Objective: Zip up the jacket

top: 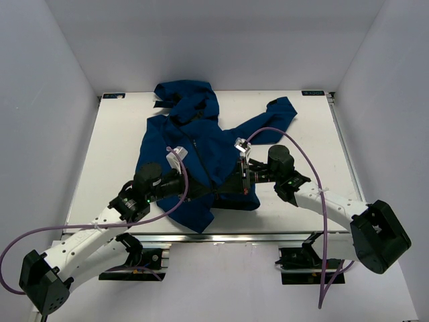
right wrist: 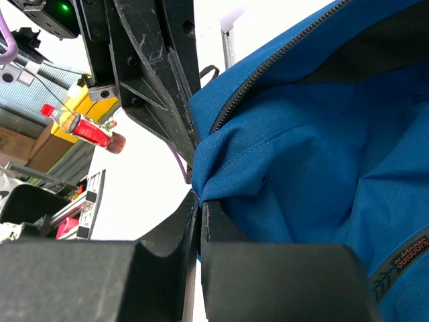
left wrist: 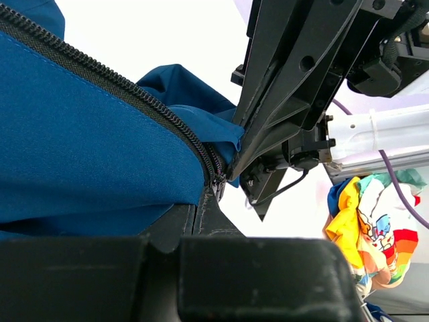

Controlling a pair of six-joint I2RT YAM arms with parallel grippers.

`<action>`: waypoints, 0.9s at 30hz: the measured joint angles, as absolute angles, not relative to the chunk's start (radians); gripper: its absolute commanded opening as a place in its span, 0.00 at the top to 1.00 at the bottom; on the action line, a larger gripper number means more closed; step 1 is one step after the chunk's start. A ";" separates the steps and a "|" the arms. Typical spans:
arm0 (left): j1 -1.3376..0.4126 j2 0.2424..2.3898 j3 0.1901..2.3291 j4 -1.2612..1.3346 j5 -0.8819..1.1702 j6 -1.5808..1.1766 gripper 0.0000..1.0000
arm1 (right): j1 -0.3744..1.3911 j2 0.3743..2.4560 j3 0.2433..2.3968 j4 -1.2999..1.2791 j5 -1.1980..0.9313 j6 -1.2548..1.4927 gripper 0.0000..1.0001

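The dark blue hooded jacket (top: 194, 147) lies on the white table (top: 114, 147) with its hood at the far side. Both grippers meet at its near hem. My left gripper (top: 208, 190) is shut; in the left wrist view (left wrist: 200, 204) its tips pinch the lower end of the black zipper (left wrist: 120, 84), with blue fabric (left wrist: 87, 147) to the left. My right gripper (top: 233, 182) is shut on a fold of the hem (right wrist: 228, 168); in the right wrist view (right wrist: 199, 201) its jaws are pressed together. The zipper line (right wrist: 268, 67) and dark lining (right wrist: 375, 54) show above.
Purple cables (top: 295, 144) loop over both arms. One sleeve (top: 278, 114) reaches toward the far right. Grey walls stand on three sides of the table. Off the table are a colourful cloth (left wrist: 369, 215) and a red bottle (right wrist: 94, 131).
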State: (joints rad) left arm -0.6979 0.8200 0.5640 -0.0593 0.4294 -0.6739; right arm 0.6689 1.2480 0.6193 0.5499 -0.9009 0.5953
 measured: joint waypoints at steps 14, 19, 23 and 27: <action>-0.698 0.753 0.546 -0.036 0.365 -0.736 1.00 | 0.676 1.248 0.603 0.577 -0.900 0.602 1.00; -0.698 0.729 0.515 -0.001 0.350 -0.776 1.00 | 0.683 1.248 0.587 0.605 -0.895 0.613 1.00; -0.698 0.731 0.508 0.004 0.350 -0.791 1.00 | 0.689 1.246 0.578 0.632 -0.886 0.626 1.00; -0.698 0.731 0.504 0.009 0.350 -0.795 1.00 | 0.690 1.243 0.577 0.641 -0.870 0.628 1.00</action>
State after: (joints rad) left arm -0.6979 0.7315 0.5041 0.0086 0.3504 -0.7952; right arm 0.6895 1.2427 0.5774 0.6407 -0.8703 0.6285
